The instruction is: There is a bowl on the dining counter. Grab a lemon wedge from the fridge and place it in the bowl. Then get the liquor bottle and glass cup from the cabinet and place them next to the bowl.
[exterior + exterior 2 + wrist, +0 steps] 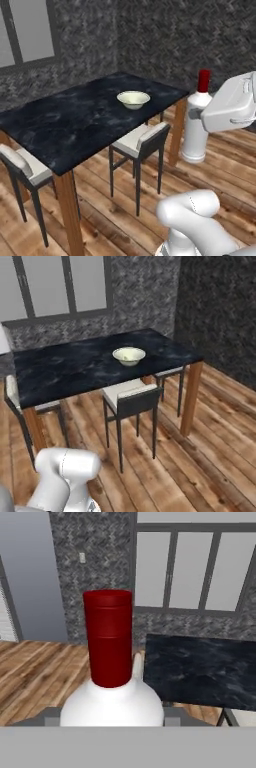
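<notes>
- The liquor bottle, white with a red cap, stands upright in the claw; in the hand view its round shoulder sits between the two dark fingertips, one on each side.
- The claw is clamped on the bottle, its jaws held apart by the bottle's width.
- In the left base view the same bottle shows in mid-air beside the white hand, its red cap up and its base hanging clear of the wooden floor.
- The bowl, wide, shallow and cream-white, sits on the dining counter, well apart from the claw and to its left in that view.
- A faint pale yellow-green patch lies in the bottom of the bowl; what it is cannot be told.
- The counter is a dark veined slab on wooden legs; its near corner lies between the bowl and the held bottle.
- In the hand view the counter's end lies beyond the claw and to the right of the bottle.
- A chair with a pale seat is tucked under the counter's near edge, below the bowl and left of the claw.
- Another chair stands at the counter's far left end, much farther from the claw.
- A window in the dark stone wall lies ahead of the claw, past the counter.
</notes>
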Tool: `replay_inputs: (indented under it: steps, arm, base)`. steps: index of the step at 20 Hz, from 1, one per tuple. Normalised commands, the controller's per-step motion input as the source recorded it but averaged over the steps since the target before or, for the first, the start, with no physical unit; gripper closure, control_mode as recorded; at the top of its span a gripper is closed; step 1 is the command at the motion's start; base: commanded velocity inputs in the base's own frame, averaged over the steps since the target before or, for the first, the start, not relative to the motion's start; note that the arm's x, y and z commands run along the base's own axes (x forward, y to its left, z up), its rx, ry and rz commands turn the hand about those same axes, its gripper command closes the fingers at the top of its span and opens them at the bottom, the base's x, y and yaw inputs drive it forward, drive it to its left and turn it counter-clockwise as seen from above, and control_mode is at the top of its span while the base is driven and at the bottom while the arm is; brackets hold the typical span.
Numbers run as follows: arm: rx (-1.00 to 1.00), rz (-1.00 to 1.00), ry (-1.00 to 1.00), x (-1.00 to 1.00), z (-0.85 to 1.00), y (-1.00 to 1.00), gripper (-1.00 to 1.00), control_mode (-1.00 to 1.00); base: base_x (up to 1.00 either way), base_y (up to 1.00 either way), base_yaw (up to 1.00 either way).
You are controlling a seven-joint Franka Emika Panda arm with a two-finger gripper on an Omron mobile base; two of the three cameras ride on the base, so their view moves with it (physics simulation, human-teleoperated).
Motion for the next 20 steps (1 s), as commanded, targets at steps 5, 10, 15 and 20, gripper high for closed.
replay_inputs:
  steps: [5, 10, 15, 20]
  arm:
    - [0.00, 0.00, 0.00, 0.00, 0.00, 0.00, 1.00, 1.00]
    - [0.00, 0.00, 0.00, 0.00, 0.00, 0.00, 1.00, 1.00]
    - [0.00, 0.00, 0.00, 0.00, 0.00, 0.00, 1.00, 1.00]
    - [0.00, 0.00, 0.00, 0.00, 0.00, 0.00, 1.00, 1.00]
  base:
    - [0.24, -0.99, 0.29]
    - [0.55, -1.00, 0.30]
    - [0.56, -1.00, 0.31]
    - [0.56, -1.00, 0.32]
